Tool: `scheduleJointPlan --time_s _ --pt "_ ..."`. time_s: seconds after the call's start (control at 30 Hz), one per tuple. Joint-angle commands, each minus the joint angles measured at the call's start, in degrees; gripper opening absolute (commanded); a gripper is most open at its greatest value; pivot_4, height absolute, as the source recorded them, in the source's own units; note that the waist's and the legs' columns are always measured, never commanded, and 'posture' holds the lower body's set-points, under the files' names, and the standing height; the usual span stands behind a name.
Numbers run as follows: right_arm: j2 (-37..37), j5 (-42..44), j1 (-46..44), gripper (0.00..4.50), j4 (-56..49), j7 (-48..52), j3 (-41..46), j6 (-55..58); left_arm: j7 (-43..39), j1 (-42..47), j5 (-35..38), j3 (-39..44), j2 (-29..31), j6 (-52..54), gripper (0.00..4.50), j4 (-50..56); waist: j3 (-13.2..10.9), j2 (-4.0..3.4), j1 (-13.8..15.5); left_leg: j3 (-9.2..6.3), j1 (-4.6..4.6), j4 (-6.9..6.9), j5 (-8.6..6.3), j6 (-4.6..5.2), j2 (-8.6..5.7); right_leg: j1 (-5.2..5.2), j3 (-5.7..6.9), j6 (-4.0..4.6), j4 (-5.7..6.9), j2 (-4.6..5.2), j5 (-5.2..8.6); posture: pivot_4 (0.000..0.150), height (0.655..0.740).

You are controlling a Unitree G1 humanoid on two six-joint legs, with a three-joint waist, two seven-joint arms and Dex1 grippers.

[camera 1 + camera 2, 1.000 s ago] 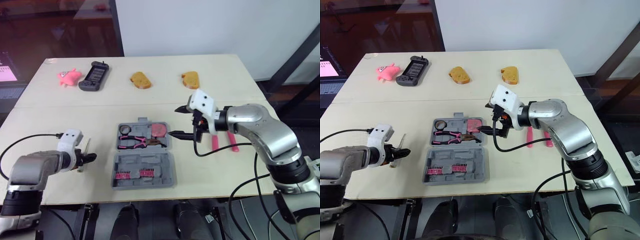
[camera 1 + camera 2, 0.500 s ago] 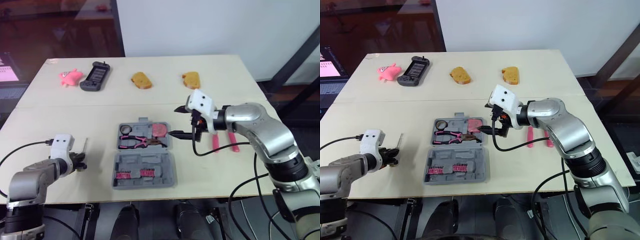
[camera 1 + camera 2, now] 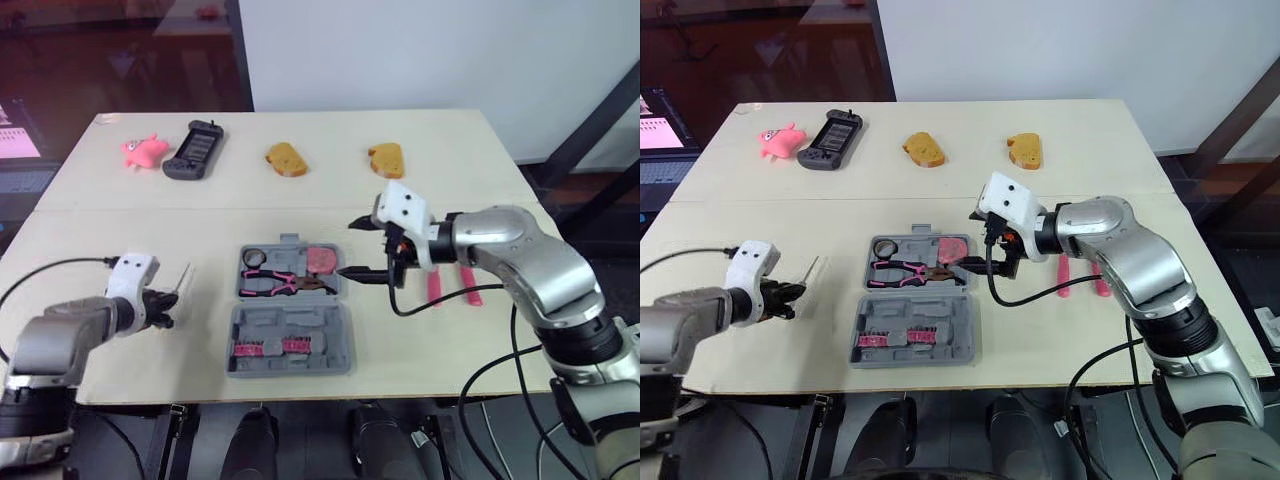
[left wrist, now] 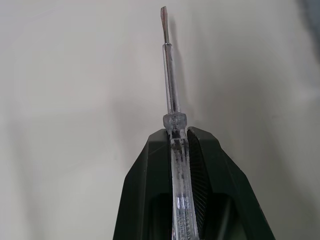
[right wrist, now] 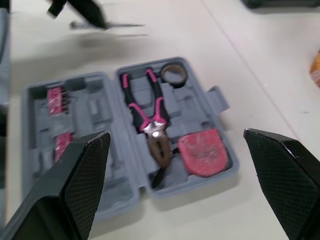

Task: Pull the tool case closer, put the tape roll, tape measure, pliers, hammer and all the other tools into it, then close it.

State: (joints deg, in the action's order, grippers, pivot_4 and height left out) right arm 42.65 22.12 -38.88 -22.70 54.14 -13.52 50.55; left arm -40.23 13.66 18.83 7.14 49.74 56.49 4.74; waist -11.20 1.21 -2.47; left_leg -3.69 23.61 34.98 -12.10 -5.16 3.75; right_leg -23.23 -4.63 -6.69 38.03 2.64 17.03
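The grey tool case [image 3: 290,352] lies open at the table's middle. Its far half holds the tape roll [image 3: 251,258], pink-handled pliers [image 3: 278,284] and pink tape measure [image 3: 320,260]; the near half holds pink bit strips [image 3: 265,347]. Left of the case my left gripper [image 3: 165,305] is shut on a clear-handled screwdriver [image 4: 170,75], whose shaft sticks out past the fingertips above the table. My right gripper [image 3: 355,245] hangs open at the case's right edge, looking down on the pliers [image 5: 150,112]. Two pink-handled tools [image 3: 432,287] lie on the table behind the right arm.
Along the far side of the table lie a pink toy [image 3: 142,150], a black handheld device [image 3: 192,151] and two yellow-brown pieces [image 3: 285,159] [image 3: 385,158]. A seam crosses the table behind the case. Bare tabletop lies between my left gripper and the case.
My left gripper has shut on the screwdriver and raised it off the table, shifting slightly toward the case. The right arm has stayed put.
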Motion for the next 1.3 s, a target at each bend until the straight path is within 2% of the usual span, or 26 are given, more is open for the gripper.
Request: scheduleJointPlan --time_s 0.03,0.13,0.23,0.37,0.6,0.7,0.83,0.93,0.97,1.13,1.3 --pt "1.86 2.25 1.87 4.50 -4.49 0.64 2.96 0.77 -13.85 4.73 0.26 -5.10 5.75 -10.79 0.00 0.54 -0.01 -0.02 0.11 0.00 0.01 0.00 0.00 0.00 0.00 -0.01 0.00 0.01 0.00 0.01 0.00 0.150 0.7400" --pt "2.67 2.92 4.47 4.50 -7.23 -0.42 3.72 1.51 -22.17 12.39 -1.10 -9.31 6.62 -19.63 0.00 -4.22 -0.02 -0.01 0.35 0.02 0.01 0.03 0.00 0.00 0.00 0.02 0.00 0.19 -0.02 0.01 0.10 0.150 0.7400" --pt "2.87 4.91 7.18 4.50 -10.34 -2.42 5.93 5.49 -31.63 21.00 -0.86 -14.18 6.38 -21.71 0.00 -7.50 -0.02 -0.01 0.17 0.02 0.08 0.07 0.00 0.00 0.00 -0.01 -0.01 0.18 -0.03 -0.01 0.11 0.150 0.7400" --pt "3.16 9.09 10.59 4.50 -15.16 -5.16 9.80 12.15 -41.94 28.84 -4.79 -22.05 6.62 -25.78 0.00 -11.25 -0.02 -0.03 -0.04 -0.01 0.31 0.09 0.01 0.01 0.00 -0.18 0.00 -0.02 0.00 -0.04 0.01 0.150 0.7400" --pt "4.90 12.94 17.63 4.50 -23.29 -10.30 16.05 18.04 -51.18 37.90 -10.43 -30.82 1.14 -32.07 0.00 -14.60 -0.03 -0.03 0.13 -0.05 0.43 0.18 0.01 0.02 0.00 -0.23 0.02 -0.04 0.03 -0.06 0.02 0.150 0.7400" --pt "5.71 13.65 19.33 4.50 -25.41 -11.72 17.38 19.09 -52.11 39.20 -12.29 -32.84 -1.06 -31.79 0.00 -14.17 -0.03 -0.03 0.11 -0.06 0.46 0.23 0.01 0.02 0.00 -0.23 0.01 -0.04 0.03 -0.06 0.02 0.150 0.7400" --pt "6.76 14.01 20.52 4.50 -27.23 -13.62 17.97 19.35 -52.27 40.70 -12.90 -38.59 -0.37 -25.79 0.00 -10.47 -0.03 -0.04 -0.14 -0.07 0.45 0.22 0.01 0.03 0.01 -0.24 0.01 -0.05 0.03 -0.07 0.02 0.150 0.7400" --pt "7.41 14.18 21.29 4.50 -28.31 -14.63 18.29 19.39 -52.27 42.98 -16.70 -43.54 -1.02 -15.15 0.00 -6.66 -0.04 -0.03 0.01 -0.13 0.46 0.21 0.02 0.04 0.01 -0.24 0.03 -0.07 0.05 -0.09 0.03 0.150 0.7400" --pt "7.47 14.36 21.49 4.50 -28.52 -14.85 18.40 19.40 -52.27 43.35 -18.32 -45.99 -0.64 -14.84 0.00 -5.60 -0.03 -0.03 0.07 -0.13 0.47 0.22 0.02 0.04 0.00 -0.24 0.03 -0.07 0.05 -0.09 0.03 0.150 0.7400" --pt "7.80 14.79 21.81 4.50 -28.60 -16.10 18.10 18.85 -51.98 42.42 -21.17 -48.46 -1.98 -12.05 0.00 -3.12 -0.03 -0.03 0.08 -0.13 0.49 0.25 0.02 0.04 0.00 -0.23 0.03 -0.07 0.05 -0.08 0.03 0.150 0.7400" --pt "8.63 13.99 21.25 4.50 -26.73 -16.73 17.02 17.40 -48.07 40.99 -23.20 -49.59 -5.71 -9.66 0.00 -2.92 -0.03 -0.03 0.06 -0.14 0.48 0.26 0.02 0.04 0.00 -0.22 0.03 -0.07 0.05 -0.08 0.03 0.150 0.7400"
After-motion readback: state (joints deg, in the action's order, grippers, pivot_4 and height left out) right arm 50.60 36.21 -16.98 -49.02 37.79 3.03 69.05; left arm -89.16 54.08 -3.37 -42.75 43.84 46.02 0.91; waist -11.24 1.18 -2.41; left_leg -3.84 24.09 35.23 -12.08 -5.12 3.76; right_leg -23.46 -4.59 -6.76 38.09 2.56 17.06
